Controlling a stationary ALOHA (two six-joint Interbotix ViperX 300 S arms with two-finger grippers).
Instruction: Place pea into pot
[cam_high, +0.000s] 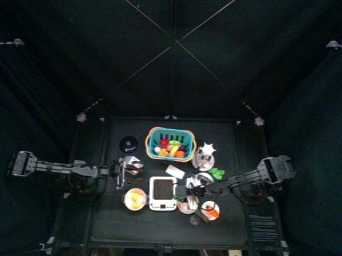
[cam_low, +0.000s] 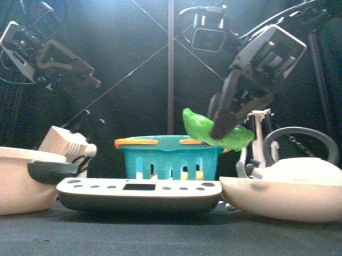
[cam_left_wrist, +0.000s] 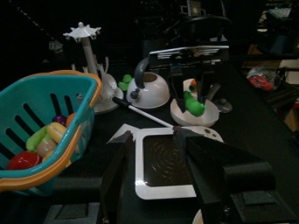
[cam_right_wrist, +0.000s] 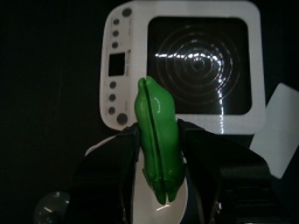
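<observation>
My right gripper is shut on a green pea pod and holds it roughly level. In the right wrist view the pod lies between the jaws over the white pot. In the front view the pod is held well above the rim of the pot. The pot is at the front right. My left gripper is open and empty, above the left side of the table.
A teal basket of toy food stands at the back middle. A white cooktop lies in front of it. A white kettle stands beside the pot, and a cream bowl is at the front left.
</observation>
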